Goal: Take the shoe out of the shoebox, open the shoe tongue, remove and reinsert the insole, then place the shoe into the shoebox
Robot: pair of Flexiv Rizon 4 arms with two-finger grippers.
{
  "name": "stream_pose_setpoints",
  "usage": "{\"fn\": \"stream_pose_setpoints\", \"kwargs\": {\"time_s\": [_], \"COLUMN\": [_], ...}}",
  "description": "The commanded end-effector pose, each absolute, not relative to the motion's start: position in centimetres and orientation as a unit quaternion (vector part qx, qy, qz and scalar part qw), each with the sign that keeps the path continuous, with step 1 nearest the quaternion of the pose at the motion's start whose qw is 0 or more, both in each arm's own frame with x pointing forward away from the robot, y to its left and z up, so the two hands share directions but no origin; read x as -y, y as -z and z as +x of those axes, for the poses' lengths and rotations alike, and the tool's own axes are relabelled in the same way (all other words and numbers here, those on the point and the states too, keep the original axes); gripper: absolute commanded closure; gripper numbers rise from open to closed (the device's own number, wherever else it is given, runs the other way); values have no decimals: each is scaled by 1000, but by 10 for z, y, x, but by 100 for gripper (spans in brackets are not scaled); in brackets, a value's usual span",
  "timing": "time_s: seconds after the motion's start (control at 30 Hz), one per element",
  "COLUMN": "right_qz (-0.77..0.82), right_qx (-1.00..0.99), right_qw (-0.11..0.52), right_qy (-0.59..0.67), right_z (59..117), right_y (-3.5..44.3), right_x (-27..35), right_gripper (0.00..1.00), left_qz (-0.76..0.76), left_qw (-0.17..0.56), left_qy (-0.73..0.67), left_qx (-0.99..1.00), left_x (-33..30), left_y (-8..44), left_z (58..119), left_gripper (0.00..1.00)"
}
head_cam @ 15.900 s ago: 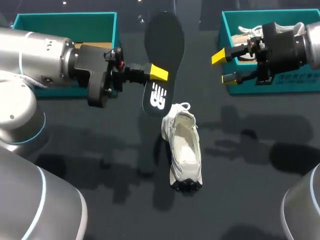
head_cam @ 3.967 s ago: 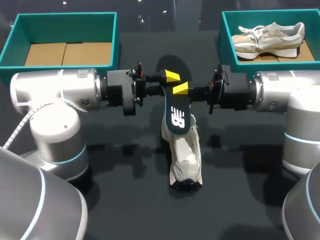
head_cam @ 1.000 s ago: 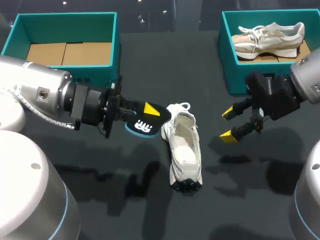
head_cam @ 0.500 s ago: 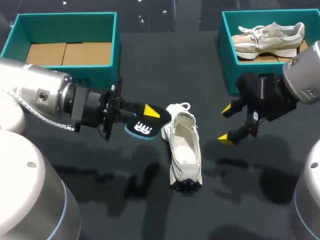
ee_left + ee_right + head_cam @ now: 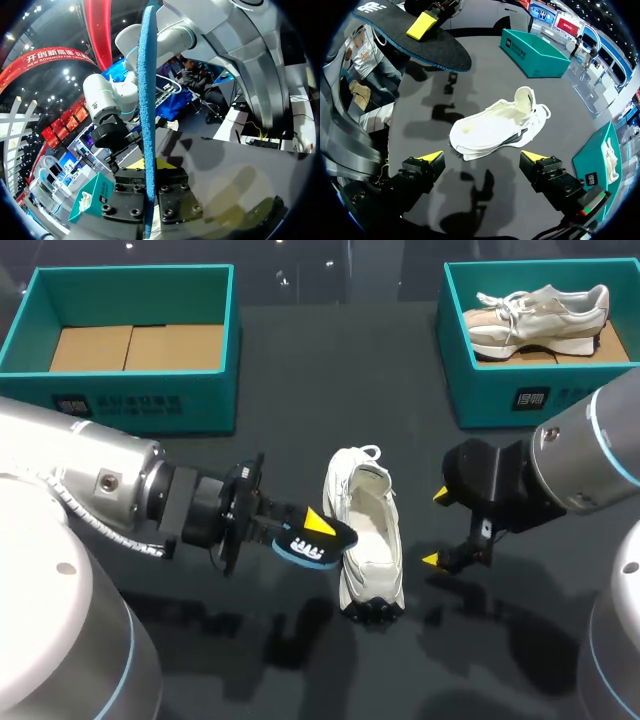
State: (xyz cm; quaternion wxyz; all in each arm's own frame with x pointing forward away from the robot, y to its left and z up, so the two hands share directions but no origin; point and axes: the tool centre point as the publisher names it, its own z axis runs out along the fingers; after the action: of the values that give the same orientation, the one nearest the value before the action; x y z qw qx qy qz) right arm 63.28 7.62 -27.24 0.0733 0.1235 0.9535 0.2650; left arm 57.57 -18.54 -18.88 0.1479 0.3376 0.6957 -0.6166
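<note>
Dark table point(image 5: 300, 360) is carrying two teal shoeboxes point(image 5: 205, 410) point(image 5: 490, 410), two pale shoes, one insole point(image 5: 300, 544): white shoe point(image 5: 368, 540) is lying mid-table, mouth upward, second shoe point(image 5: 540, 310) sitting in the right-hand one, left gripper point(image 5: 316, 530) clamping the black blue-edged insole just beside the white shoe, right gripper point(image 5: 436, 528) hanging open.

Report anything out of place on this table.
The insole is out of the white shoe, clamped in the left gripper beside it. The shoe sits on the table, outside the empty left shoebox. Nothing looks damaged.
</note>
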Motion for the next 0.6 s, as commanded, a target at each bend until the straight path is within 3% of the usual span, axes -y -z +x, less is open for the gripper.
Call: {"fn": "stream_pose_setpoints", "kwargs": {"time_s": [0.03, 0.4, 0.6], "right_qz": [127, 136, 133], "right_qx": [-952, -950, -951], "right_qw": [65, 16, 37], "right_qy": [-271, -282, -276], "right_z": [635, 644, 645], "right_y": [288, 322, 328], "right_x": [-76, -83, -85], "right_gripper": [0, 0, 0], "left_qz": [333, 331, 331], "left_qw": [160, 176, 175], "left_qy": [620, 627, 627], "left_qx": [-693, -683, -683], "left_x": [195, 206, 209], "left_y": [203, 214, 218], "left_z": [570, 575, 577], "left_gripper": [100, 100, 100]}}
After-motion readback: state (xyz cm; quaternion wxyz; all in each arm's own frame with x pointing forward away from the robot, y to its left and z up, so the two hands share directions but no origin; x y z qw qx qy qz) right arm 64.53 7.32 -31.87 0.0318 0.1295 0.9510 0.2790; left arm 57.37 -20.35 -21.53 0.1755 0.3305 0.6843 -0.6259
